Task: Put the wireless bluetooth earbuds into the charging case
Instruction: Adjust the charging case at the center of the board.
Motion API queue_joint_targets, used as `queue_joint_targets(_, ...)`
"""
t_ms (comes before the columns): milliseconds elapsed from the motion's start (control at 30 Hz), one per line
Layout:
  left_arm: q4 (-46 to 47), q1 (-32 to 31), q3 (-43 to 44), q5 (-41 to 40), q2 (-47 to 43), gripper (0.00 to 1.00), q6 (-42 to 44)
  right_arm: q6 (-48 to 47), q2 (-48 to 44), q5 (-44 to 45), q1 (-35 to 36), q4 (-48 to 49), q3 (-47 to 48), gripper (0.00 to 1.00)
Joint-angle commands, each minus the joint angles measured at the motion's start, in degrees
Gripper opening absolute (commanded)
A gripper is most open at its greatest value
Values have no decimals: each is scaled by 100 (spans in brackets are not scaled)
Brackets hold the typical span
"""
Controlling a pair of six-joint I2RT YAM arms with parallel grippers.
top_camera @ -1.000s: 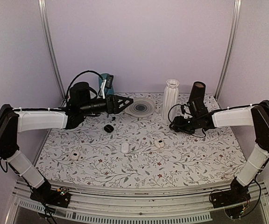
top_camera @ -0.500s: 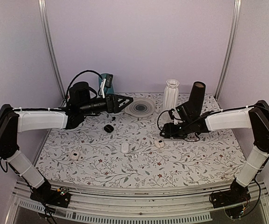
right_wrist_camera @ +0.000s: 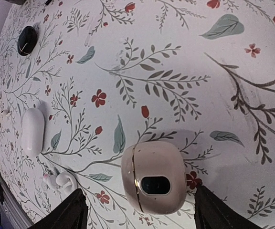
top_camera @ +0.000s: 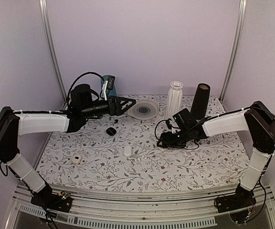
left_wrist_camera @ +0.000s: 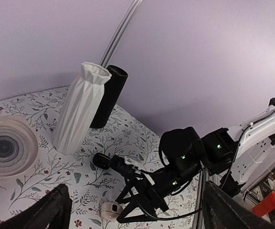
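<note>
Right wrist view: right gripper (right_wrist_camera: 142, 214) fingers spread wide, straddling one beige case (right_wrist_camera: 152, 183) without touching it. Farther out on the table (right_wrist_camera: 214, 95) lie one white case (right_wrist_camera: 32, 131), one black case (right_wrist_camera: 27, 39) and white earbuds (right_wrist_camera: 58, 180), their count unclear. From the top view the beige case is hard to make out. Left gripper (top_camera: 129, 103) hangs wide apart, empty.

No text, brand, number or sign is legible in any view. The beige case (right_wrist_camera: 153, 160) bears a dark window (right_wrist_camera: 155, 185) without lettering. Any marks on the white bracket (top_camera: 106, 88) of the left gripper are too small to read. The tabletop (right_wrist_camera: 185, 71) carries a floral print only.
</note>
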Motion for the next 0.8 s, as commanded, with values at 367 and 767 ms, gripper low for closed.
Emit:
queue_joint_targets(367, 207, 62, -215, -19, -164, 95, 7, 584, 19, -105, 690, -420, 225, 77)
queue_joint_targets(767, 173, 66, -204, -1, -209, 95, 34, -27, -161, 314, 402, -520, 418, 79)
